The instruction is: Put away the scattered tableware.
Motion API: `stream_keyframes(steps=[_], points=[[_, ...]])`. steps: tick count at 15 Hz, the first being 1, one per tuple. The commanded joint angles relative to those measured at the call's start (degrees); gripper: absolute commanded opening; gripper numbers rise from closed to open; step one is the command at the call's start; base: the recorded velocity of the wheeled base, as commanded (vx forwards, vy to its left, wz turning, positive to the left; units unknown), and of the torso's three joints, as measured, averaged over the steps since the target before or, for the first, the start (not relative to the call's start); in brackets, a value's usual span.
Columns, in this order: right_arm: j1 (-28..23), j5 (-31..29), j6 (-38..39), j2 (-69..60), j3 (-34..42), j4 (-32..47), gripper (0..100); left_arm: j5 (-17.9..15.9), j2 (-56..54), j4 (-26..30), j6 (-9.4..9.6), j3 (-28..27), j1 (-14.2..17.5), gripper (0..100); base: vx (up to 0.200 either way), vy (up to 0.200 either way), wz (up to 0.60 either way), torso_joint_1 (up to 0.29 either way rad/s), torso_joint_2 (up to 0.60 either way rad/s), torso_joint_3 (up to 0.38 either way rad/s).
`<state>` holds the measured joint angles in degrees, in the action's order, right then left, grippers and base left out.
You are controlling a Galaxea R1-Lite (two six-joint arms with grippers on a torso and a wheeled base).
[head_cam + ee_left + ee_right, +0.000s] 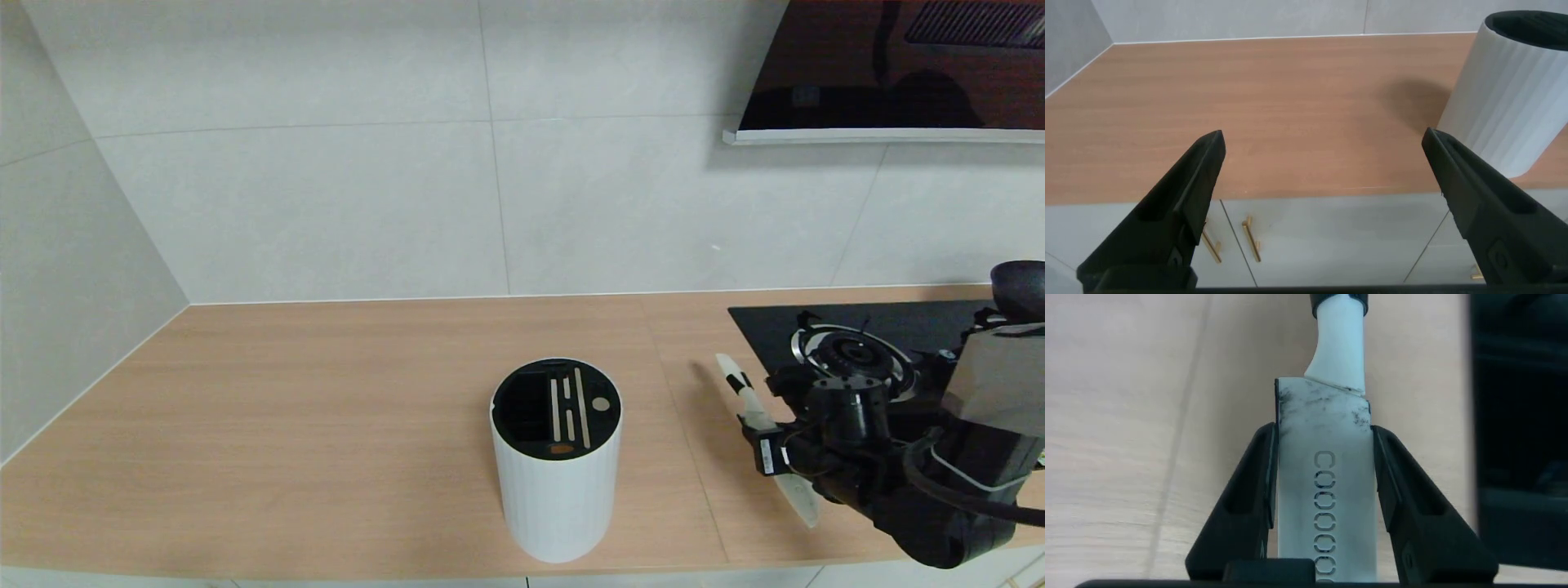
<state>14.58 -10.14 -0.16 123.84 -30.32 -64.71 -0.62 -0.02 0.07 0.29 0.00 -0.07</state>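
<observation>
A white knife with a black band on its handle lies slanted low over the wooden counter, just left of the cooktop. My right gripper is shut on its blade; the right wrist view has the speckled blade clamped between both fingers of the gripper. I cannot tell whether the knife touches the counter. A white ribbed cylindrical holder with a black slotted top stands near the front edge, left of the knife. My left gripper is open with nothing in it at the counter's front edge, the holder beside it.
A black cooktop with a gas burner fills the right end of the counter, under a range hood. Tiled walls close the back and left. Cabinet doors with gold handles sit below the counter edge.
</observation>
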Motion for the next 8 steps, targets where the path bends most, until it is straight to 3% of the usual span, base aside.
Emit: stream_keyframes(steps=[1, 8], points=[[0.1, 0.2, 0.1, -10.7, 0.4, 4.4, 0, 0.0, 0.0, -0.1, -0.03, 0.0, 0.0, 100, 0.000, 0.000, 0.00, 0.000, 0.00, 0.000], [0.4, -0.1, -0.2, -16.4, 0.5, 6.0, 0, 0.0, 0.0, 0.0, -0.03, 0.0, 0.0, 100, 0.000, 0.000, 0.00, 0.000, 0.00, 0.000]])
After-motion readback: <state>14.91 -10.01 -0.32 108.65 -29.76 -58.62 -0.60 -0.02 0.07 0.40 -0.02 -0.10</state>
